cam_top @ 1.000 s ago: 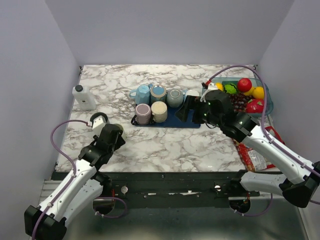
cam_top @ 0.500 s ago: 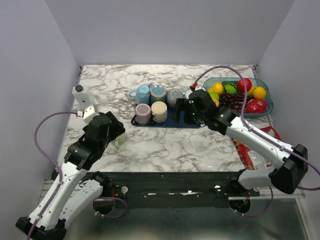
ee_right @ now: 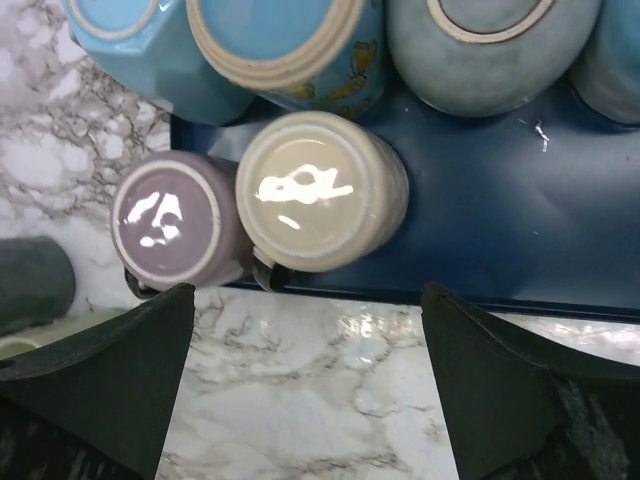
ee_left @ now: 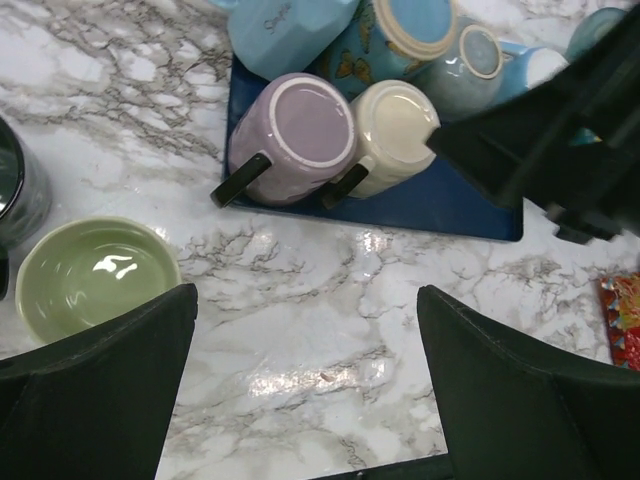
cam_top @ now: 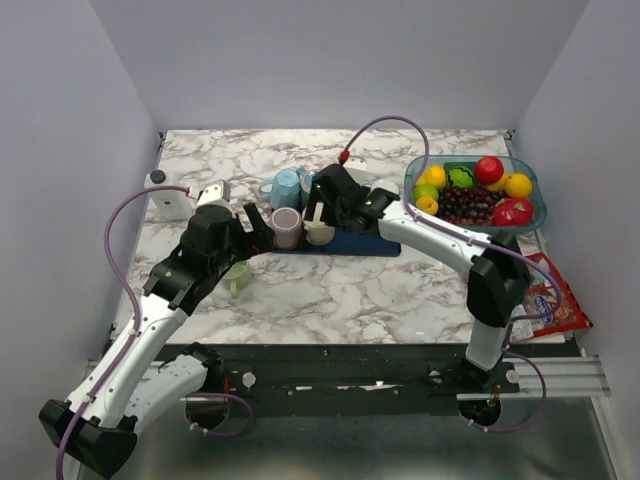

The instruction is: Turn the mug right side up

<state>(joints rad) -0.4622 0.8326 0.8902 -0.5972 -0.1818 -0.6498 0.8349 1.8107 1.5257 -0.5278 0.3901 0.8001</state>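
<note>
A green mug [ee_left: 95, 275] is seen standing right side up on the table [ee_left: 330, 300], its mouth open to the camera. It is placed off the near-left corner of the blue tray [ee_left: 450, 205], apart from it. The left gripper [ee_left: 305, 292] is held above the table just near of the tray, with its jaws spread wide and nothing between them; the green mug is not touched by either finger. A dark grey cylinder [ee_left: 15, 190], cut off by the frame edge, is seen just beside the green mug on the side away from the tray; what it is cannot be told.

Six mugs are set upside down on the tray. A lilac mug [ee_left: 300, 135] and a cream mug [ee_left: 395, 125] are stood side by side, touching, at the tray's near-left edge, their dark handles pointed out over that edge. Three blue mugs [ee_right: 290, 40] and a grey one are lined up along the tray's far side.

The right gripper [ee_right: 307, 290] is held above the tray's near edge, close to the cream mug, with its jaws also wide and empty.

A fruit bowl [cam_top: 415, 172] is placed right of the tray, a white bottle [cam_top: 165, 195] well left of it, and a packet [cam_top: 545, 305] to its near right.
</note>
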